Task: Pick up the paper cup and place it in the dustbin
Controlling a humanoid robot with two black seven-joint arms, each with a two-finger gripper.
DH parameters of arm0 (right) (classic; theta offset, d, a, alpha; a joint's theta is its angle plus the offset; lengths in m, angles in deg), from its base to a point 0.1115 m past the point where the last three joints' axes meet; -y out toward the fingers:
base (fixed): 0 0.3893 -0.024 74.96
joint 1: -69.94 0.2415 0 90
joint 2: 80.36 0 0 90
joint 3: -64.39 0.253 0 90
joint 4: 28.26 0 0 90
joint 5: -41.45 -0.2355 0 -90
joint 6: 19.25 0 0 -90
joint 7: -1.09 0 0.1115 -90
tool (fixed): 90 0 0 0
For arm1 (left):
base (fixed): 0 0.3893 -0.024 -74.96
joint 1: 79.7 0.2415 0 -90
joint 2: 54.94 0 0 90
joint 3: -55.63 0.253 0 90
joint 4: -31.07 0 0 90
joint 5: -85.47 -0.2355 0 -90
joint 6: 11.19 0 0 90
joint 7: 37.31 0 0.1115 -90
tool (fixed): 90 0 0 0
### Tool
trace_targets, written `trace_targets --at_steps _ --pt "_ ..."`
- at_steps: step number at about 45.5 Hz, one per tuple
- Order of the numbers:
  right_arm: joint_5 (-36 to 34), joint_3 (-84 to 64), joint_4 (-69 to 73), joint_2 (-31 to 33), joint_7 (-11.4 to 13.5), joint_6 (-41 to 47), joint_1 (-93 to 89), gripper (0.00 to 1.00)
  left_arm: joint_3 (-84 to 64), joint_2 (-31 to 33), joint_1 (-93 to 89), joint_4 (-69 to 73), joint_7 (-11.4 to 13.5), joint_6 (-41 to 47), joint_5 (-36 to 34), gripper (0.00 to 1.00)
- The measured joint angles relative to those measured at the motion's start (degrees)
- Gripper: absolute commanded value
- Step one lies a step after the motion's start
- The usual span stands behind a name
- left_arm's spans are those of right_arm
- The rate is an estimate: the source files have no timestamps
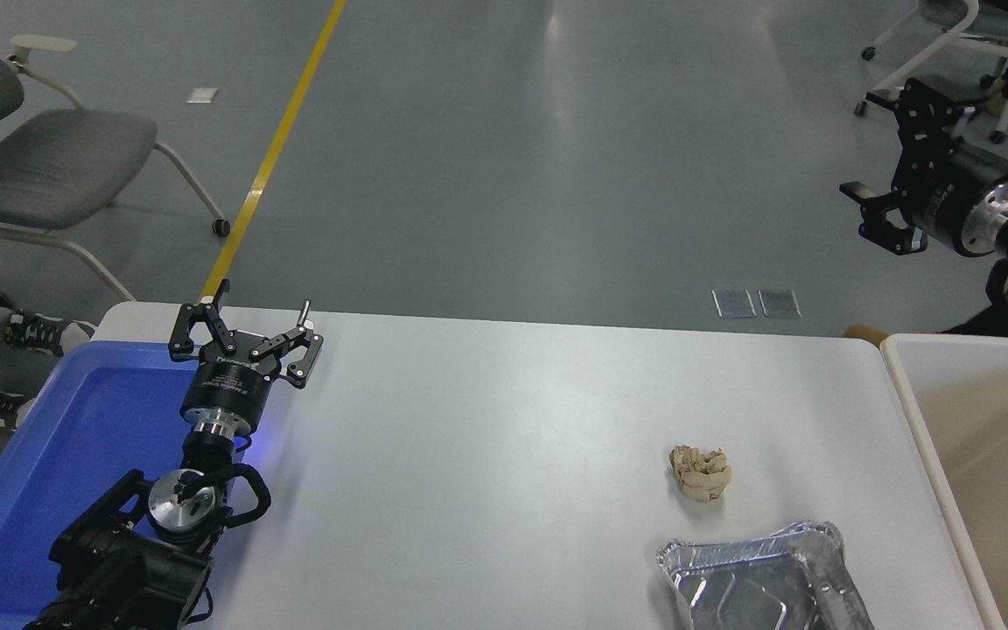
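head view: your right gripper (893,171) hangs high above the floor beyond the table's far right corner, jaws spread and holding nothing. the paper cup is nowhere in sight; you can't tell if it lies in the dustbin (906,385), whose visible inside looks bare. the left gripper (246,328) sits parked, spread wide, by the blue tray (31,490). only a crumpled paper ball (701,473) and foil tray (758,582) remain, so confirm the cup's whereabouts first; don't grab the ball.
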State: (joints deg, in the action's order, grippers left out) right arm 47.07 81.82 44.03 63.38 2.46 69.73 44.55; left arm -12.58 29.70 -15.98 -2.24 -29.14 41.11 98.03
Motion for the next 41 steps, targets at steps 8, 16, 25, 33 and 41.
trace_targets --at_steps 8,16,25,33,41 --pt "1.3 -14.2 2.9 4.1 -0.1 5.2 12.4 1.0 0.0 0.0 0.0 0.0 0.0 0.0 -0.1 0.99" --pt "1.9 -31.9 4.2 5.7 -0.2 8.8 27.0 1.0 0.0 0.0 0.0 0.0 0.0 0.0 -0.1 0.99" --pt "3.2 -49.0 6.4 4.9 -0.2 16.5 41.6 1.0 0.0 0.0 0.0 0.0 0.0 0.0 -0.1 0.99" --pt "10.2 -61.6 10.2 0.8 -0.2 21.5 52.5 1.0 0.0 0.0 0.0 0.0 0.0 0.0 -0.1 0.99" --pt "15.8 -72.2 14.4 -6.4 -0.3 23.8 62.7 1.0 0.0 0.0 0.0 0.0 0.0 0.0 -0.1 0.99"
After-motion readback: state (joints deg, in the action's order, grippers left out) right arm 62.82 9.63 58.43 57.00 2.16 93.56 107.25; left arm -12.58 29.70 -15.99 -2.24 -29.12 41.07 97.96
